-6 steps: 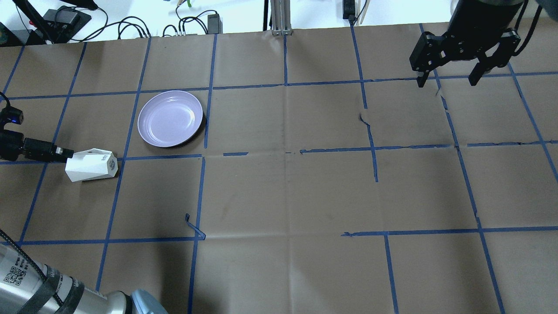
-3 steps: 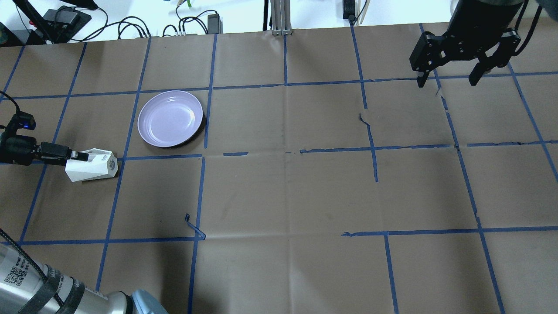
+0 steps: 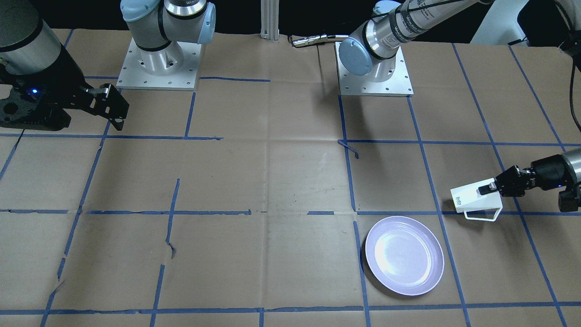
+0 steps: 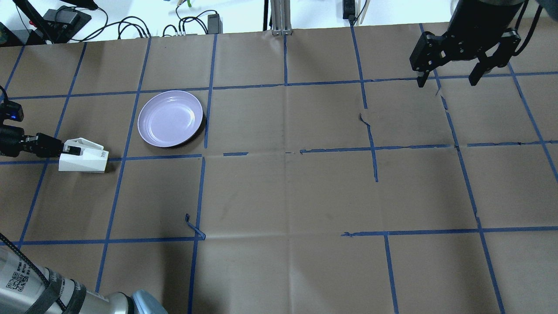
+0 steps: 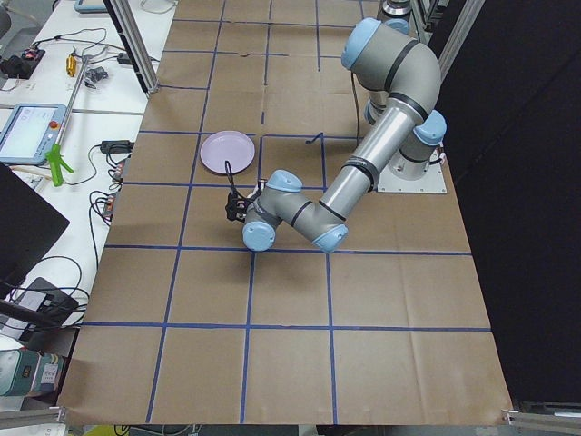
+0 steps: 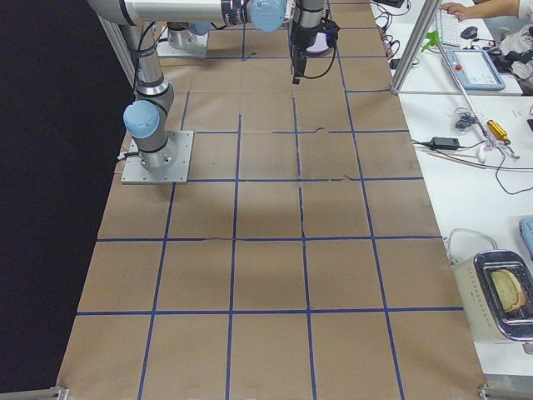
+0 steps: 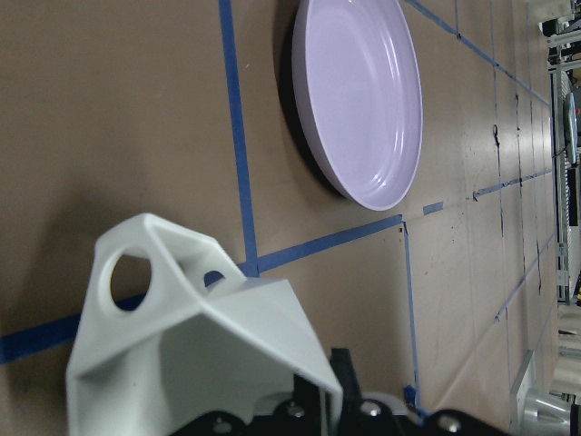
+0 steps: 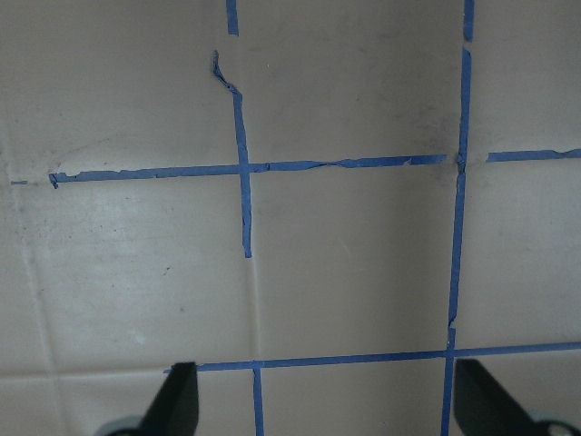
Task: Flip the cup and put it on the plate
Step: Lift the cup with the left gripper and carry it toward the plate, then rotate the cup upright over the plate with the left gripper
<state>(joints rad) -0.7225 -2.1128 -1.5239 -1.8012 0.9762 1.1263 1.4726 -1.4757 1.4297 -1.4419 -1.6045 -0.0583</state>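
Observation:
The white faceted cup (image 4: pixel 85 160) lies on its side at the table's left, base pointing toward the table's middle, handle on the far side. My left gripper (image 4: pixel 66 149) is shut on the cup's rim wall. The cup also shows in the front-facing view (image 3: pixel 472 200) and the left wrist view (image 7: pixel 195 345); I cannot tell if it touches the table. The lavender plate (image 4: pixel 170 118) sits empty just beyond and to the right of the cup, also in the front-facing view (image 3: pixel 404 255) and the left wrist view (image 7: pixel 363 100). My right gripper (image 4: pixel 449 80) is open and empty, hovering at the far right.
Brown paper with a blue tape grid (image 4: pixel 287 152) covers the table. A loose curl of tape (image 4: pixel 194 226) sticks up near the front left. Cables and boxes (image 4: pixel 130 22) lie beyond the far edge. The arm bases (image 3: pixel 156 59) stand at the robot's side.
The left gripper has turned the cup about its long axis, so the handle now shows on the far side, and has drawn it slightly left. The right arm has not moved.

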